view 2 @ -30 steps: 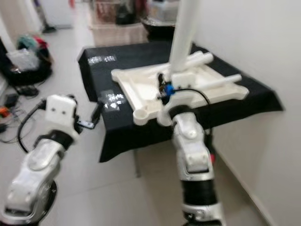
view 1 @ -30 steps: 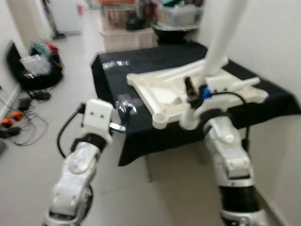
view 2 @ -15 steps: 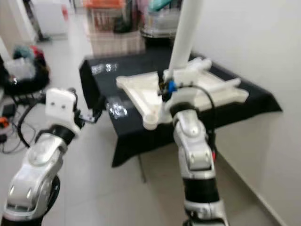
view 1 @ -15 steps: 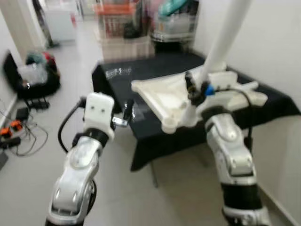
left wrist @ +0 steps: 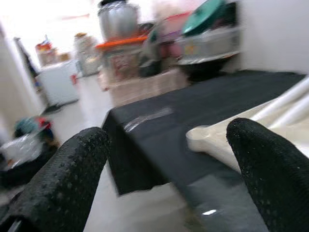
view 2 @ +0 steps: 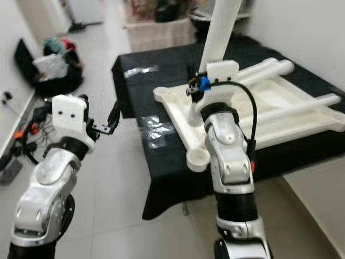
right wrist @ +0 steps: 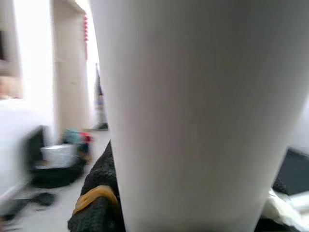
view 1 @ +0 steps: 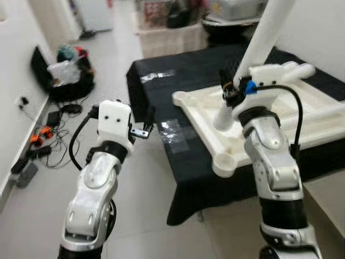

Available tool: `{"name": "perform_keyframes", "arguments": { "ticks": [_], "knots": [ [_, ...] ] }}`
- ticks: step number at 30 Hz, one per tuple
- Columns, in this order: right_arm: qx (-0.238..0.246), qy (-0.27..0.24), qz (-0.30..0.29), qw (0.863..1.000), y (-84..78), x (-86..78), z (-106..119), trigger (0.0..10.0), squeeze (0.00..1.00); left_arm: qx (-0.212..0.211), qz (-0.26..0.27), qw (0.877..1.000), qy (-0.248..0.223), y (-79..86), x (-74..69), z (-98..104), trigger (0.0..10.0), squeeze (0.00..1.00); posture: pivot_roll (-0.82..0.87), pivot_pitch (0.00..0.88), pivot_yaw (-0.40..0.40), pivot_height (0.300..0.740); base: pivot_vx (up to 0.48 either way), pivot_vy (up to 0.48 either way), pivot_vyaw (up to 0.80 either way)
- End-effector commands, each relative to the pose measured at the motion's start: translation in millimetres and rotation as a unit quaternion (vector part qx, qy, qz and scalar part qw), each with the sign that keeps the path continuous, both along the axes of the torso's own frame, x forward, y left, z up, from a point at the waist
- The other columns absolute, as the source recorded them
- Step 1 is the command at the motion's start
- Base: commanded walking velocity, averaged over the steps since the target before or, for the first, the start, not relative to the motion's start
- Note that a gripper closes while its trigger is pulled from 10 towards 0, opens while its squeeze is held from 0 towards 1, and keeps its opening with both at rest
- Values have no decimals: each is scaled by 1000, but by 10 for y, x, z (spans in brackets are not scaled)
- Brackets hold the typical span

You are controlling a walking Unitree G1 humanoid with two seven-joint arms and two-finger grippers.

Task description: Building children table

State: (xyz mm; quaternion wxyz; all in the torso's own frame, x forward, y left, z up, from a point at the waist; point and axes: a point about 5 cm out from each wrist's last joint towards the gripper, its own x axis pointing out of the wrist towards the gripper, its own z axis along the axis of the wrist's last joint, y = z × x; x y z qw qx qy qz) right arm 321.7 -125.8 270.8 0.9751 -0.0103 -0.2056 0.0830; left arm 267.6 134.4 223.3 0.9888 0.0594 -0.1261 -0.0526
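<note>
Right fingers grasp a white table leg over the black-draped table; left fingers spread above grey floor.

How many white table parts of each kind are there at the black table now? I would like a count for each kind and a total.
White tabletop: 1
Upright leg in the right gripper: 1
Lying legs on the tabletop: 2 clearly seen, though blur may hide more
Total: 4
</note>
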Motion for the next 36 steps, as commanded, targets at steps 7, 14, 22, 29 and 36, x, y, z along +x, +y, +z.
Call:
{"name": "perform_keyframes", "arguments": {
  "ticks": [7,14,22,29,36],
  "knots": [
    [38,-25,18,999,-58,-12,192,10000,0,-1,-4,1000,-4,-17,-4,22,10000,0,-2,34,-19,740,0,0,0],
    [28,-13,29,999,-44,47,174,10000,0,13,-2,1000,2,-19,1,-14,10000,0,-2,37,-24,740,34,-374,0],
    [23,2,57,998,85,27,111,10000,0,-3,14,1000,14,29,9,-40,10000,0,3,38,-27,740,33,-306,0],
    [23,9,67,997,92,38,98,10000,0,-19,25,999,22,71,4,-67,10000,0,2,36,-32,740,0,0,0],
    [22,2,75,997,92,57,143,10000,0,-22,31,999,27,95,-9,-95,10000,0,0,32,-32,740,0,39,0]
  ]
}}
